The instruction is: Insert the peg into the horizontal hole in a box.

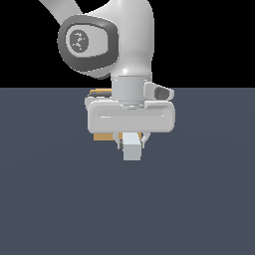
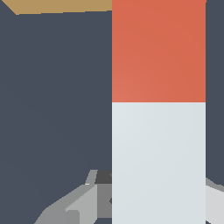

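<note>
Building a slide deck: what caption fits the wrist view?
Gripper holding the white peg, its red-orange end toward the tan box.

Box (image 2: 61, 6) just beyond peg (image 2: 158, 109)

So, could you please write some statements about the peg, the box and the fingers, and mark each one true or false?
1. The peg is held between the fingers. True.
2. The peg is red-orange along its whole length. False: one part is red-orange, the other white.
3. In the exterior view the box is mostly hidden behind the robot's hand. True.
4. The peg lies flat on the floor, away from the arm. False: it is in the grasp, under the hand.
5. The hole is clearly visible in the wrist view. False: only an edge of the box shows there.
</note>
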`<state>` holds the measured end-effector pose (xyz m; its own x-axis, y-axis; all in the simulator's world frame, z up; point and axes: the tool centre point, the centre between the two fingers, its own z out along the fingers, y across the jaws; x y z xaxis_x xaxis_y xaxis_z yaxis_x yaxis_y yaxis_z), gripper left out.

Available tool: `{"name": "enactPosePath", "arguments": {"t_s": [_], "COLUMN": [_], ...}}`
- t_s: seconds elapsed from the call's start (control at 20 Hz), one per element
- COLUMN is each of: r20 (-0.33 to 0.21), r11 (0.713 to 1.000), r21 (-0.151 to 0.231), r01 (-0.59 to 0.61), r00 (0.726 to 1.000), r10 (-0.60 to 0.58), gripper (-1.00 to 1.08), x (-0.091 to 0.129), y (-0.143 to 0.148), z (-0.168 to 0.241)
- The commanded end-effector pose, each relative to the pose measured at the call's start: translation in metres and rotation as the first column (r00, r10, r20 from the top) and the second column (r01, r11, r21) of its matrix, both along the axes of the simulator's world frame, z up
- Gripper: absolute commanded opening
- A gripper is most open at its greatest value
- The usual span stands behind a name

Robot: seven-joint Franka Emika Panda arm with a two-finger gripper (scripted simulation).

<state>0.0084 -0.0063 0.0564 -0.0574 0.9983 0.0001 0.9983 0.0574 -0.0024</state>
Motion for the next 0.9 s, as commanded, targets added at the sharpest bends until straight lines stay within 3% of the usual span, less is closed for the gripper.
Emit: {"name": "enactPosePath", "arguments": {"t_s": [0.0, 0.85], "r20": [0.003, 0.001], "r11": [1.000, 0.999], "r21": [0.000, -0.001], "r01": [-0.030, -0.040], "r00": [1.000, 0.999], "r10": [0.030, 0.040], "gripper": [-1.00, -1.00], "x": [0.0002, -0.0019], "y": [0.0058, 0.0132], "z": [0.0026, 0.0028]}}
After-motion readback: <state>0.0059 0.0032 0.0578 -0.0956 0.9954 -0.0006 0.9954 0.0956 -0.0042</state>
